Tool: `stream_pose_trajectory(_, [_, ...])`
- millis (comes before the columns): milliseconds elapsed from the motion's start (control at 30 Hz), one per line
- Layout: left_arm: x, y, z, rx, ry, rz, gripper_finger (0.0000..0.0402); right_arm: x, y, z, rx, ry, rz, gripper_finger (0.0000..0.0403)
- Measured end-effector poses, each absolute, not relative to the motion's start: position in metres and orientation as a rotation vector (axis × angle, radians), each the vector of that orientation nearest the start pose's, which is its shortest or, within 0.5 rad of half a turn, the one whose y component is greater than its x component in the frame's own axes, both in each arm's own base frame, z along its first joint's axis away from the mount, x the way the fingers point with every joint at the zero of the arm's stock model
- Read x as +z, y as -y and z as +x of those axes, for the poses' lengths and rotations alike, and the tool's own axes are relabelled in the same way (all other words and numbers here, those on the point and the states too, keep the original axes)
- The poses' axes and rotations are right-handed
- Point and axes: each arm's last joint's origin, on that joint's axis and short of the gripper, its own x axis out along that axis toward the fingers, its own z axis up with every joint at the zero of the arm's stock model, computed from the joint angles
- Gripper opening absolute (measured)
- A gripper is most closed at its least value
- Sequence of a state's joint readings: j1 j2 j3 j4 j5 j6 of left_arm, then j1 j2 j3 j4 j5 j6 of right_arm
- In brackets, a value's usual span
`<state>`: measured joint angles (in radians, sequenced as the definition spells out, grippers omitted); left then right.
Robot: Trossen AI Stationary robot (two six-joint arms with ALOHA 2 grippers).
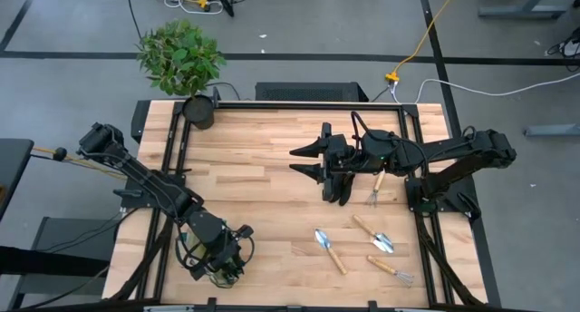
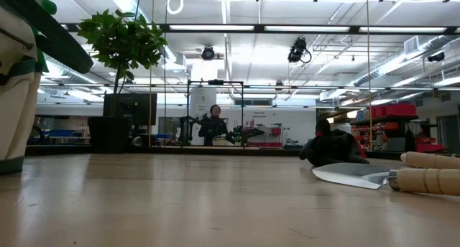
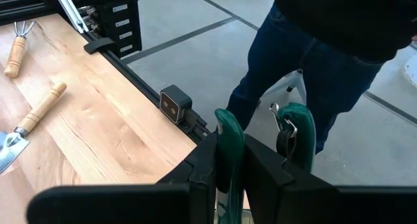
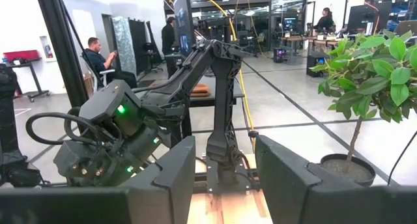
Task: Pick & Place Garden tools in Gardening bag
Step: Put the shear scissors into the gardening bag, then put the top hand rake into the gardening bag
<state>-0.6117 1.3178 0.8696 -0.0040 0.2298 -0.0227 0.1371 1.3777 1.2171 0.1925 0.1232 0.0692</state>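
Observation:
The gardening bag (image 2: 16, 89), beige canvas with green trim, stands at the table's near left, and my left gripper (image 3: 229, 160) is shut on one of its green loop handles. In the high view the left gripper (image 1: 223, 258) covers the bag. My right gripper (image 1: 304, 161) hangs open above the table's middle, level and pointing left, with nothing between its fingers. Under the right arm lies a hand fork (image 1: 376, 187). Two trowels (image 1: 331, 249) (image 1: 373, 235) and another fork (image 1: 391, 269) lie flat at the near right. My left gripper pinches a green loop handle (image 3: 228, 129) of the bag between its two fingers, which slant down toward the table's near edge. The other green handle (image 3: 300, 123), with a metal clip, stands free beside them. The bag's base (image 2: 11, 164) sits on the table.
A leafy plant (image 1: 181, 56) in a black pot (image 1: 199, 111) stands at the far left corner. A person in jeans (image 3: 306, 61) stands just off the near edge by the left gripper. Bare wood lies between the two arms.

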Motion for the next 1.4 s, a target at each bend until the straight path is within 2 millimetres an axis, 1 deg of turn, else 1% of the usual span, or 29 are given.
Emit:
stream_pose_trajectory(300, [0.265,0.17,0.231,-0.821,-0.465,0.067,0.0097,0.386,-0.04,0.315,0.015,0.031,0.073,0.0162])
stream_pose_trajectory(600, [0.265,0.17,0.231,-0.821,-0.467,0.064,0.012,0.386,-0.04,0.315,0.015,0.031,0.073,0.0162])
stream_pose_trajectory(767, [0.265,0.167,0.234,-0.789,-0.498,-0.009,0.013,0.386,-0.04,0.315,0.015,0.031,0.066,0.0162])
stream_pose_trajectory(967, [0.268,0.158,0.237,-0.761,-0.513,-0.078,0.0127,0.386,-0.04,0.315,0.015,0.031,0.064,0.0162])
stream_pose_trajectory(1133, [0.281,0.147,0.234,-0.739,-0.47,-0.104,0.012,0.386,-0.04,0.315,0.015,0.031,0.065,0.0162])
stream_pose_trajectory(1400, [0.311,0.116,0.224,-0.6,-0.329,-0.129,0.0115,0.384,-0.04,0.315,0.023,0.014,0.062,0.0162])
